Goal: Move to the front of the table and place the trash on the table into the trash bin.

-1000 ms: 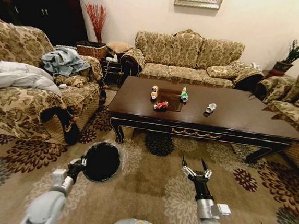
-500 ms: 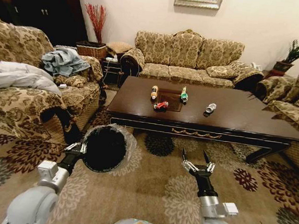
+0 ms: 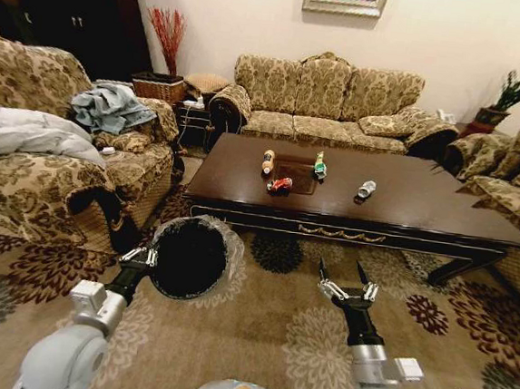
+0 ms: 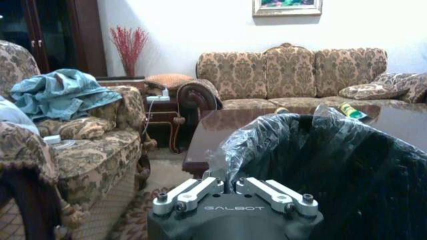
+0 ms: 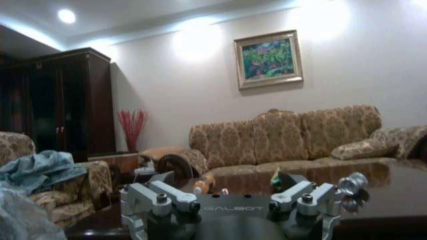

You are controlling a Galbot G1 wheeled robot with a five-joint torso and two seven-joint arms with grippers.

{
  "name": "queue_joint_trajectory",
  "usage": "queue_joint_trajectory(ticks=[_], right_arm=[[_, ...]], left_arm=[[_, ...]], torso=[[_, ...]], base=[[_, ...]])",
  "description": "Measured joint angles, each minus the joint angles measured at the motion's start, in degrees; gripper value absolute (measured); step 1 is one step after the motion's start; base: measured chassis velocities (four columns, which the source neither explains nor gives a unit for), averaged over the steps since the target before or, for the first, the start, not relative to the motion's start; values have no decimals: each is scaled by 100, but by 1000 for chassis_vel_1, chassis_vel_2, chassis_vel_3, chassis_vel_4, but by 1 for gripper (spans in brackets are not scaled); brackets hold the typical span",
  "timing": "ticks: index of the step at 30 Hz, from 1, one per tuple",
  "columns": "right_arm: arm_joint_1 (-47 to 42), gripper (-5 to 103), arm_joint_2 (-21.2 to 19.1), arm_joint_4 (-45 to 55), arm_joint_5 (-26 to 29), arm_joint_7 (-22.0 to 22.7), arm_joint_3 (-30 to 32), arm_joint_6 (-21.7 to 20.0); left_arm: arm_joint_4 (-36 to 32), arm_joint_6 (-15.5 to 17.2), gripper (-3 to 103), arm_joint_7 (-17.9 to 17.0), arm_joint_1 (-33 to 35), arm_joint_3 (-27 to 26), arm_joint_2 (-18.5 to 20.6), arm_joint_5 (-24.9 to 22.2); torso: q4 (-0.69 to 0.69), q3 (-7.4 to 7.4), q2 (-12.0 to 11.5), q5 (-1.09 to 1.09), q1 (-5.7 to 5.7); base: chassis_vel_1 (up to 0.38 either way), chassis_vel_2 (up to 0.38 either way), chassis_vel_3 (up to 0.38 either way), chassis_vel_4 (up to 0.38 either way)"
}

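You see two pale grey, rounded arms that narrow to black wrists, each carrying a boxy light grey block. The left gripper [image 3: 138, 257] and right gripper [image 3: 347, 291] have silver-grey linkages with dark screws. Your wrist views show "GALBOT" on their dark bases.
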Motion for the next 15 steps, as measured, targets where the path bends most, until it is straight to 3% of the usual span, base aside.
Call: queue_joint_trajectory(ticks=[10,15], right_arm=[[28,100,20,-25,34,-104,-17,195],[32,100,28,-90,40,-121,-17,243]], left_arm=[[30,-319,4,-47,-4,-59,13,-11],[-72,-319,4,72,55,-234,33,-38]], torso=[[-1,3,-2,0,5],[0,25,43,-1,29]], base=[[-207,204,202,-199],[-64,62,46,-76]])
